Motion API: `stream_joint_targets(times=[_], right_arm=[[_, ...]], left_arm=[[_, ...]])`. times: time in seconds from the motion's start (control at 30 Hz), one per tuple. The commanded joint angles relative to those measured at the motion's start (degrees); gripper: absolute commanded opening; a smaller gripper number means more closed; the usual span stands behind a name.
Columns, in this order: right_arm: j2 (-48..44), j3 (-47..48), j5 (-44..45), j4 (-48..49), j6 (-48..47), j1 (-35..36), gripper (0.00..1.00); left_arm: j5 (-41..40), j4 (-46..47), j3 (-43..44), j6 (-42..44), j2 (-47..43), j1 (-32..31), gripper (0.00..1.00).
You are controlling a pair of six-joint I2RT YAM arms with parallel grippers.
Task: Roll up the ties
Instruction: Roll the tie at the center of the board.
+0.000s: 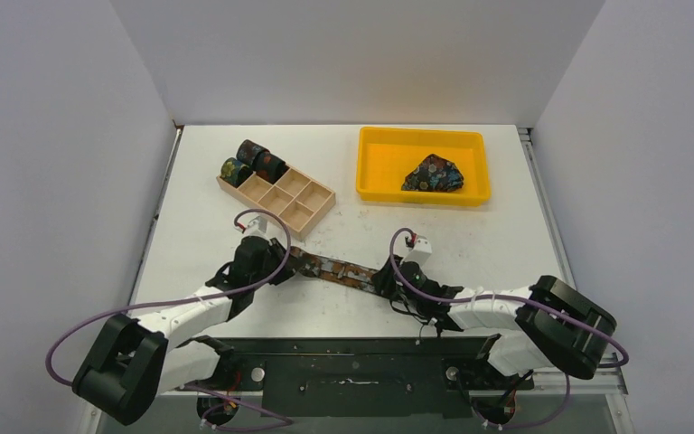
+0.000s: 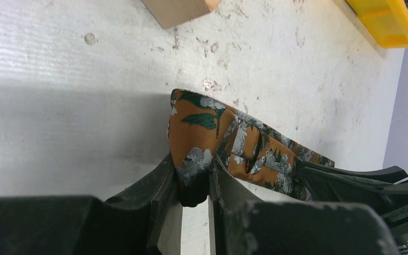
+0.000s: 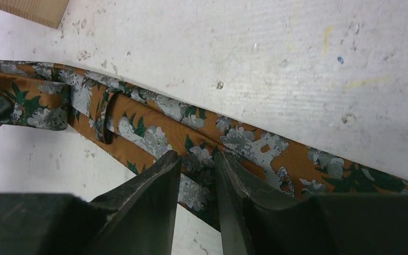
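My left tool [image 2: 194, 183] pinches the folded end of the orange floral tie [image 1: 334, 268]. My right tool [image 3: 197, 172] clamps it farther along, on the bench [image 1: 470, 244].

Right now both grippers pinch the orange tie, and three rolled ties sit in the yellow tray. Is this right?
Not the tray: the top external view shows the three rolled ties in the wooden box. The left gripper and right gripper do pinch the orange tie.
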Motion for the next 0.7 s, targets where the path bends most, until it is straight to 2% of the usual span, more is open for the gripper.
stream_joint_targets(times=[0.0, 0.17, 0.37, 0.57, 0.67], right_arm=[[-2.41, -2.56, 3.05, -8.09, 2.17, 1.78, 0.32], [-0.78, -2.52, 2.64, -7.49, 1.55, 1.91, 0.32], [-0.11, -1.33, 1.9, -7.48, -0.2, 1.98, 0.35], [-4.63, 2.54, 2.47, -12.56, -3.3, 1.96, 0.53], [-7.78, 4.46, 2.77, -15.9, -5.06, 1.91, 0.58]], left_arm=[[-7.22, -4.14, -1.36, 1.53, -5.11, -1.82, 0.0], [-13.22, -7.17, -0.96, 2.01, -7.42, -2.21, 0.0], [-19.86, -11.56, 3.24, 6.27, -5.64, -4.63, 0.0], [-25.7, -17.11, 6.66, 8.54, -4.24, -8.06, 0.0], [-27.43, -18.43, 7.9, 9.21, -3.5, -8.85, 0.0]])
